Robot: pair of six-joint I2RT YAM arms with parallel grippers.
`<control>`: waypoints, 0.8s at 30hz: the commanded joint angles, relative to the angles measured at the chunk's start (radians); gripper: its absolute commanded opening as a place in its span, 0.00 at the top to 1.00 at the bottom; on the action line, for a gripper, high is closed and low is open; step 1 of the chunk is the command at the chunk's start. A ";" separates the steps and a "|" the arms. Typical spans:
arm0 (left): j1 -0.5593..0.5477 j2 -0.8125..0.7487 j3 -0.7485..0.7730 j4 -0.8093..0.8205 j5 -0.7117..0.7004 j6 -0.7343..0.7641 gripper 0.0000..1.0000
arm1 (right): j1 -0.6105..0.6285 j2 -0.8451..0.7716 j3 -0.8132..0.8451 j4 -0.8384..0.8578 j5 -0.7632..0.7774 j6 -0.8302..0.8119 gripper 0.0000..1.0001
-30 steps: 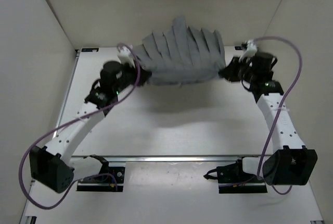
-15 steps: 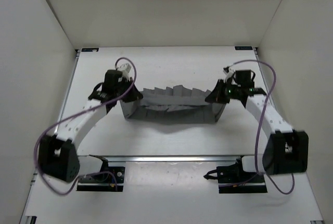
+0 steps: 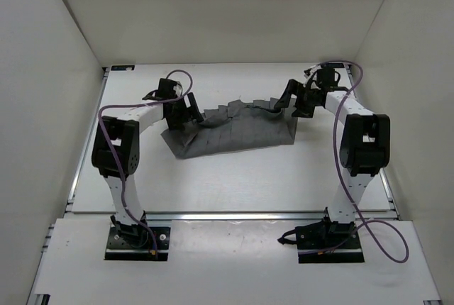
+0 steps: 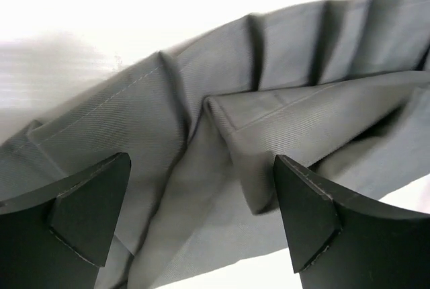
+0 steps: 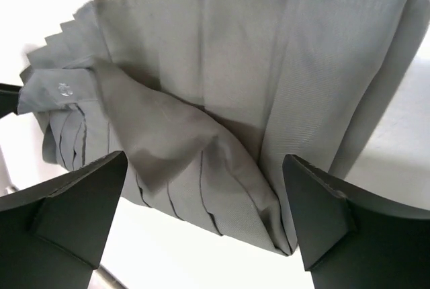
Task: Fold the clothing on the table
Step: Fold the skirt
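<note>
Well, I had the grey pleated skirt (image 3: 230, 129) lying doubled over near the middle of the table (image 3: 234, 184), with both claws spread wide.
Its pleats ran front to back between my two arms, and a loose folded layer was rumpled on top. My left gripper (image 4: 201, 168) hung at the skirt's left end, fingers apart, cloth showing in the gap but nothing pinched. My right gripper (image 5: 205, 161) stood the same way at the right end, jaws wide over the folded corner, far from a small pale mark at the left end.
</note>
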 commanded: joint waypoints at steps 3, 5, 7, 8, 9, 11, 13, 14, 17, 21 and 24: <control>0.013 -0.173 -0.012 0.038 -0.072 -0.003 0.01 | 0.004 -0.120 0.023 0.057 0.063 -0.071 0.01; 0.007 -0.253 -0.071 0.089 -0.094 0.002 0.02 | 0.003 -0.134 -0.006 0.019 0.093 -0.114 0.01; -0.027 -0.314 -0.165 0.135 -0.115 -0.003 0.04 | 0.003 -0.146 -0.049 -0.016 0.133 -0.157 0.03; -0.036 -0.353 -0.214 0.174 -0.119 -0.007 0.06 | 0.003 -0.152 -0.062 -0.020 0.133 -0.163 0.10; -0.062 -0.394 -0.238 0.219 -0.132 -0.022 0.11 | 0.009 -0.162 -0.089 -0.015 0.121 -0.162 0.15; -0.094 -0.422 -0.322 0.286 -0.128 -0.067 0.21 | 0.003 -0.180 -0.134 0.008 0.116 -0.158 0.31; -0.131 -0.430 -0.351 0.301 -0.116 -0.084 0.28 | 0.003 -0.192 -0.180 0.017 0.135 -0.165 0.32; -0.147 -0.427 -0.351 0.285 -0.141 -0.088 0.29 | 0.009 -0.195 -0.174 0.011 0.156 -0.171 0.31; -0.197 -0.407 -0.342 0.186 -0.235 -0.061 0.15 | 0.032 -0.182 -0.174 -0.019 0.204 -0.223 0.04; -0.184 -0.399 -0.382 0.137 -0.269 -0.065 0.11 | 0.046 -0.148 -0.137 -0.061 0.274 -0.260 0.01; -0.187 -0.391 -0.376 0.108 -0.339 -0.059 0.10 | 0.047 -0.105 -0.105 -0.072 0.271 -0.283 0.01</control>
